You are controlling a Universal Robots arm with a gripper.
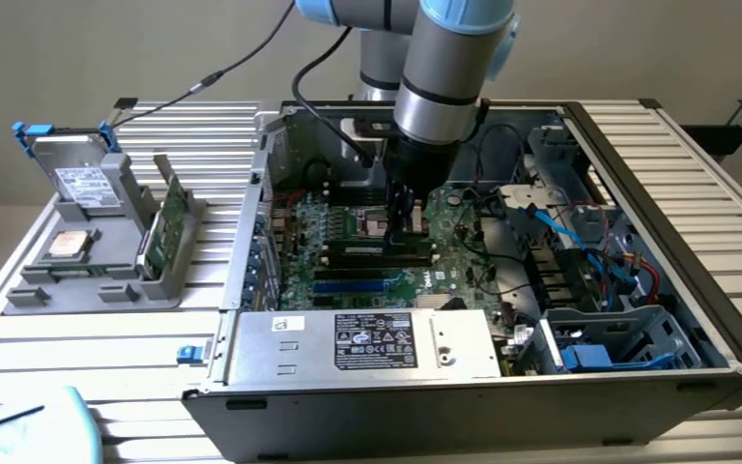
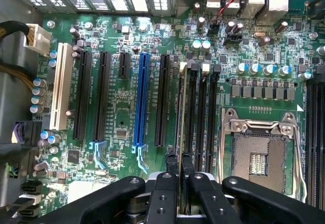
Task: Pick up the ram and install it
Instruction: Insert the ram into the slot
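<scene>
Holder tray: At the exterior view's left I see the grey holder tray point(image 1: 36, 295) with a hard drive point(image 1: 85, 184), a silver processor chip point(image 1: 72, 244) and a wide green card point(image 1: 165, 227). None of these is my part.
Computer case: The computer case point(image 1: 474, 416) lies open in the middle, with the motherboard point(image 2: 122, 107) facing up.
Expansion slots: A white slot point(image 2: 61, 92), some black ones and a blue slot point(image 2: 142, 102) sit untouched.
Ram: The ram point(image 2: 181, 107) stands on edge along a memory slot, between the expansion slots and the processor socket point(image 2: 259, 155). I see it edge-on, as a thin strip running away from the fingers point(image 2: 171, 165). I cannot tell whether its lower edge is seated.
Handling: I judge it light, stiff and thin, brittle if bent, with chips and contacts best left alone. I would take it by its two flat faces near the top edge, so that any push goes straight down. The smooth board could slip between the pads, and a tilt would likely make it bind in the slot.
Gripper: The gripper point(image 2: 180, 163) comes down into the case from above. Its fingers are drawn nearly together, and the ram's top edge fills the narrow gap between them, pinched from both faces.
Socket: It is open and bare, just beside the memory slots. I judge that a slip that way would be costly.
Cables: At the exterior view's right, the blue and red cables point(image 1: 603, 242) lie well apart from the gripper.
</scene>
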